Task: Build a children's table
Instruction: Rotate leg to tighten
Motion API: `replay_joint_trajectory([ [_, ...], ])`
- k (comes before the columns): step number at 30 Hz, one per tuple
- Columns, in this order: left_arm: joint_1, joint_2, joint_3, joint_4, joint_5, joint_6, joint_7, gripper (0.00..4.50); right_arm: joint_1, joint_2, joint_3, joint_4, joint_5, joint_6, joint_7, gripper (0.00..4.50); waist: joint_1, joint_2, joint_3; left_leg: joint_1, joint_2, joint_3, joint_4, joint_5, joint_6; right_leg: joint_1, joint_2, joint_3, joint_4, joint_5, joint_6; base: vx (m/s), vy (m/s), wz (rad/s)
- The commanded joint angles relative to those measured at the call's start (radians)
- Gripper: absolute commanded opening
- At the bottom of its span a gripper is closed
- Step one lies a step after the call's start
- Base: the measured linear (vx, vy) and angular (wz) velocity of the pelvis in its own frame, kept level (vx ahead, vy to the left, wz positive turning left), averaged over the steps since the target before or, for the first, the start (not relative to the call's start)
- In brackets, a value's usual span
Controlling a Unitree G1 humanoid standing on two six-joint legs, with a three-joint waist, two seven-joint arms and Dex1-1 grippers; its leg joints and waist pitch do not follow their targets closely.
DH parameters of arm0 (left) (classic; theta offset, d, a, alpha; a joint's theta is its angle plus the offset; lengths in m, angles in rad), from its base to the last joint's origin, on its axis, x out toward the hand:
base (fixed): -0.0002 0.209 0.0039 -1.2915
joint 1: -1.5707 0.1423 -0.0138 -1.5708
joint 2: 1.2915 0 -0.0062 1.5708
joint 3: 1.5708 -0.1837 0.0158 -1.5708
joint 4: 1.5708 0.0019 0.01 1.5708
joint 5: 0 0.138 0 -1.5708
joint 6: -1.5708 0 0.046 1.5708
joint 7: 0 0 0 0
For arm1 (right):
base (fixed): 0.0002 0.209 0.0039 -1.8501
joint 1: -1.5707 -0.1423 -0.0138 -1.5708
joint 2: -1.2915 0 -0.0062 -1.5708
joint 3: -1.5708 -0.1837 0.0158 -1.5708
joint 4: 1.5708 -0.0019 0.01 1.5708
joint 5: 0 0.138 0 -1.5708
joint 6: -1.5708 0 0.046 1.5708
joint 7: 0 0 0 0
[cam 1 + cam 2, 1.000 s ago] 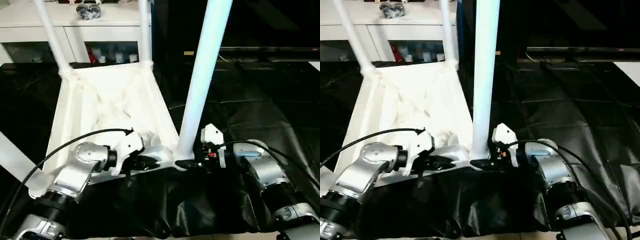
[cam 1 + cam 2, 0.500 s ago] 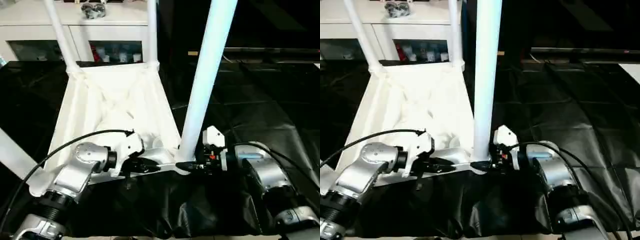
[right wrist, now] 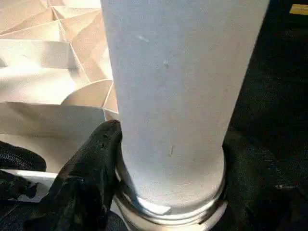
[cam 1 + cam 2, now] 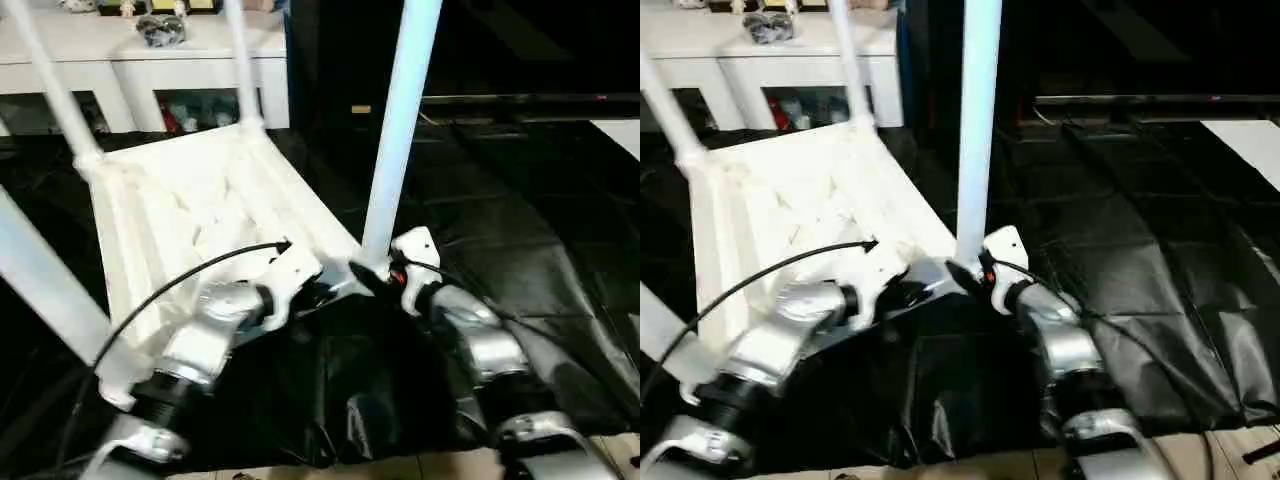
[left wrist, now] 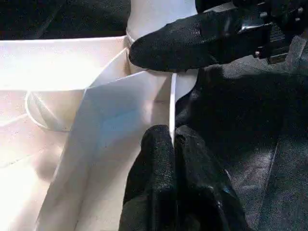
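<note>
The white tabletop (image 4: 190, 210) lies upside down on the black sheet, ribbed side up, skewed to the cabinet behind it. White legs stand in its corner sockets: the near-right leg (image 4: 395, 130), the near-left leg (image 4: 45, 280) and two far ones (image 4: 240, 60). My left gripper (image 5: 172, 137) is shut on the thin near rim of the tabletop, just beside the near-right corner. My right gripper (image 3: 171, 139) sits around the base of the near-right leg (image 3: 178, 86). One black finger (image 3: 91, 178) presses against that leg just above the socket.
A white cabinet (image 4: 150, 60) with small items on top stands behind the tabletop. The black sheet (image 4: 520, 220) covers the work table and is rumpled below my arms. A dark low unit (image 4: 520, 97) runs along the back right.
The view has shifted. The tabletop has turned on the sheet, its near-right corner moving away from me with both grippers. The right fingers have closed in on the leg's base.
</note>
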Motion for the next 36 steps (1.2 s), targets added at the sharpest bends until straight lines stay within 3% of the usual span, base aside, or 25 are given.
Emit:
replay_joint_trajectory([
  [1, -0.017, -0.090, -0.051, -0.071, -0.063, -0.049, -0.025, 0.00, 0.003, 0.087, 0.092, -0.048, 0.028, 0.002, 0.134, 3.39, 0.001, -0.010, -0.067, 0.021, 0.036, -0.027, -0.080, -0.366, 0.002, 0.025, -0.048, 0.031, -0.088, -0.430, -0.168, 0.000, 0.000, 0.00],
  [8, 0.015, -0.014, -0.039, -0.109, -0.093, -0.052, -0.113, 0.00, 0.008, -0.032, 0.101, -0.089, 0.042, 0.009, 0.262, 3.87, 0.005, -0.007, -0.071, 0.016, 0.037, -0.022, -0.075, -0.308, 0.030, 0.035, -0.046, 0.033, -0.074, -0.316, -0.212, 0.000, 0.000, 0.00],
  [15, 0.040, 0.062, -0.035, -0.146, -0.137, -0.068, -0.253, 0.00, 0.025, -0.152, 0.128, -0.138, 0.064, 0.020, 0.481, 3.87, 0.019, -0.007, -0.071, 0.018, 0.041, -0.018, -0.073, -0.266, 0.051, 0.036, -0.045, 0.034, -0.068, -0.286, -0.228, 0.000, 0.000, 0.00],
  [23, 0.036, 0.162, -0.030, -0.141, -0.166, -0.068, -0.400, 0.00, 0.053, -0.240, 0.186, -0.197, 0.094, 0.047, 0.712, 3.87, 0.030, -0.009, -0.068, 0.023, 0.044, -0.016, -0.075, -0.290, 0.044, 0.033, -0.044, 0.034, -0.067, -0.311, -0.234, 0.000, 0.000, 0.00],
  [27, 0.026, 0.179, -0.028, -0.127, -0.171, -0.070, -0.428, 0.00, 0.057, -0.254, 0.207, -0.205, 0.090, 0.056, 0.753, 3.60, 0.031, -0.012, -0.066, 0.023, 0.044, -0.018, -0.077, -0.306, 0.027, 0.032, -0.048, 0.037, -0.070, -0.354, -0.223, 0.000, 0.000, 0.00],
  [36, 0.018, 0.197, -0.032, -0.111, -0.180, -0.077, -0.452, 0.00, 0.068, -0.259, 0.230, -0.216, 0.079, 0.052, 0.779, 2.94, 0.037, -0.010, -0.069, 0.025, 0.045, -0.018, -0.076, -0.293, 0.023, 0.031, -0.048, 0.037, -0.067, -0.327, -0.228, 0.000, 0.000, 0.00],
])
